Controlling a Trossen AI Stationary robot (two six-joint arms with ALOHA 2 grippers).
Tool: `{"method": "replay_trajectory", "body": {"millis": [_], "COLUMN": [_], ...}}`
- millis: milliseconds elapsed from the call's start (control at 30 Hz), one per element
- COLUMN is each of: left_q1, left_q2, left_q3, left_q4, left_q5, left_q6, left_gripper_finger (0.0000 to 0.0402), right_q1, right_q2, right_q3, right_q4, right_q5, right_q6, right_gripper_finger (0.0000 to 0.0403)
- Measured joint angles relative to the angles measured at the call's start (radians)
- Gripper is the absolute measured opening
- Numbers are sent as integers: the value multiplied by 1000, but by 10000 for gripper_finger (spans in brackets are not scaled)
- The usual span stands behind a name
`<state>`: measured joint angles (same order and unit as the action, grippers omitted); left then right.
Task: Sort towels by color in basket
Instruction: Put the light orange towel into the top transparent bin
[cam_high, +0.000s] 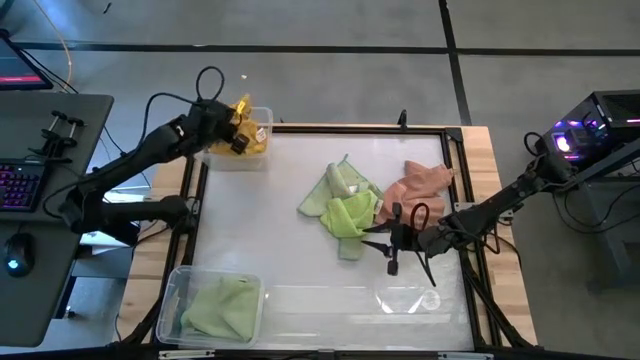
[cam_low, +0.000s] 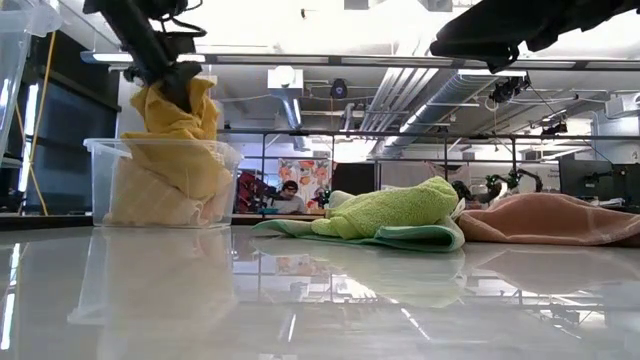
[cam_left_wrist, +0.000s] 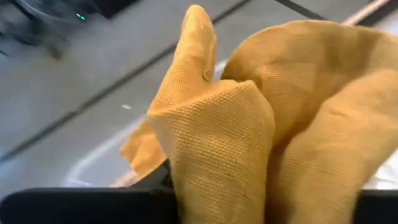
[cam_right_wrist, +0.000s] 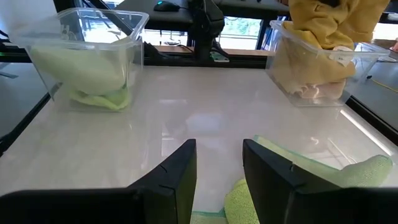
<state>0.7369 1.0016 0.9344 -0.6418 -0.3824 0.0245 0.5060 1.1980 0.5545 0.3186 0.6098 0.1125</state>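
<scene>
- Left gripper (cam_high: 238, 128): positioned over the clear bin (cam_high: 262, 118) at the table's far left corner. The mustard yellow towel (cam_low: 178, 115) hangs bunched at its fingers, lower part down inside the bin. Whether the jaws grip the cloth or have parted cannot be told; the towel hides them.
- Right gripper (cam_right_wrist: 219, 163): well above the table, jaws parted with nothing between them. The lime green towel (cam_high: 350, 214) lies just ahead of and below its fingertips.
- Pale green towel (cam_high: 330, 190): under and beside the lime one, beyond the right jaws.
- Salmon pink towel (cam_high: 420, 182): crumpled on the table, touching the green pile, beside the right gripper.
- Second clear bin (cam_high: 176, 290): near left corner, well apart from both grippers, holding a folded green towel (cam_high: 222, 306).
</scene>
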Motion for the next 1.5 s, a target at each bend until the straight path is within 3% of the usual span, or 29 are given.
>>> {"method": "replay_trajectory", "body": {"millis": [200,333,467,633,900,1133,1500], "left_q1": [86,118,137,155,173,172,171], "left_q2": [1,1,8,78,342,542,615], "left_q3": [113,234,332,351,350,350,354], "left_q4": [-179,-285,-332,-409,-498,-498,-461], "left_q5": [211,208,162,172,177,345,412], "left_q6": [-92,-103,-152,-155,-165,-151,-107], "left_gripper_finger": [177,208,212,194,148,109,82], "right_q1": [0,0,0,0,0,0,0], "right_q2": [0,0,0,0,0,0,0], "right_q3": [0,0,0,0,0,0,0], "right_q4": [0,0,0,0,0,-1,-28], "right_q5": [0,0,0,0,0,0,-12], "right_q6": [1,3,8,19,19,19,40], "right_gripper_finger": [126,126,126,126,126,126,126]}}
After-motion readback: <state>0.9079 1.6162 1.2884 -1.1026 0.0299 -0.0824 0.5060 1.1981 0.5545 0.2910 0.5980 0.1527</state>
